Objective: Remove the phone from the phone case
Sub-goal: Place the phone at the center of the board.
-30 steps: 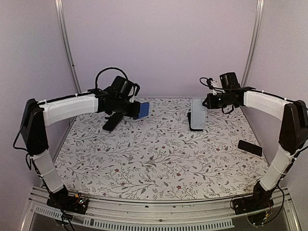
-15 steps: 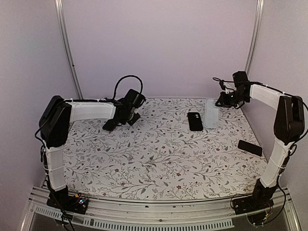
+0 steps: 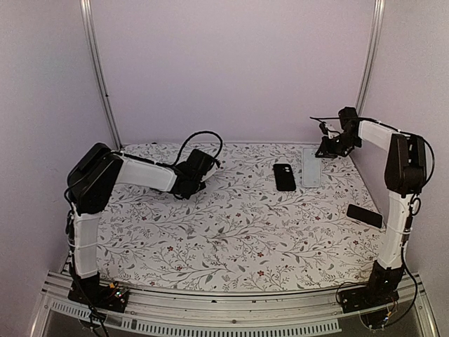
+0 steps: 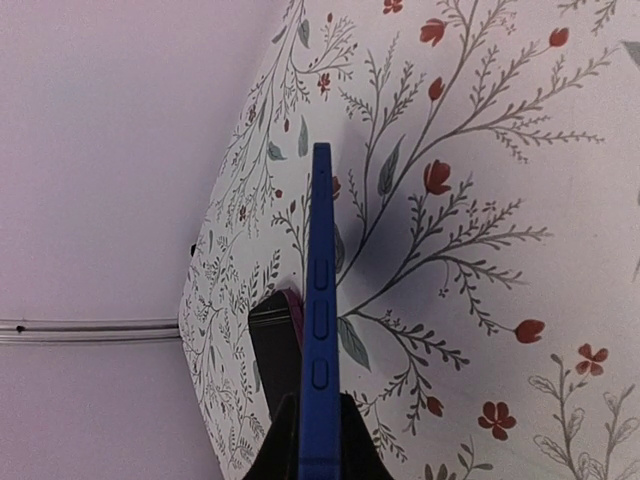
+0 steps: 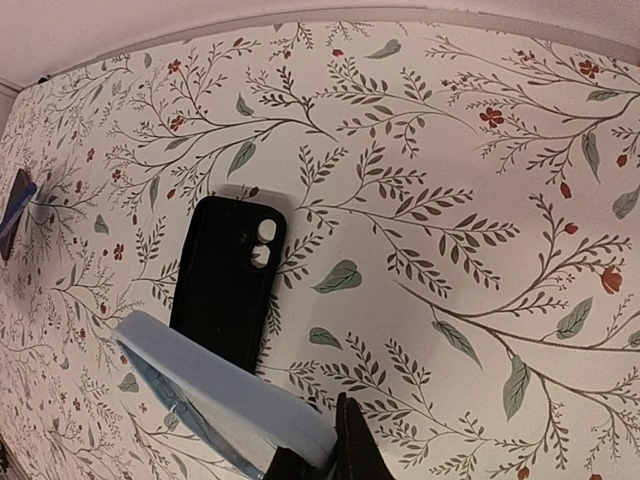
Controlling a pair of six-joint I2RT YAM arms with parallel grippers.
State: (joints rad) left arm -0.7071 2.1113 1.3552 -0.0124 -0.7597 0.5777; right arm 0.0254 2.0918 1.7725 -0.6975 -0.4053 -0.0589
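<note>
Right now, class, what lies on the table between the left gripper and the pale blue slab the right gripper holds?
Top view: the black case lies flat between them; the rest is bare floral cloth.

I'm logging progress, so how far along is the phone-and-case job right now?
Done, it seems: the black case lies empty on the table, which shows through its camera holes. In hand: the right tool is shut on a light blue phone case, the left tool on a blue phone. Left: setting both down, letting go.
</note>
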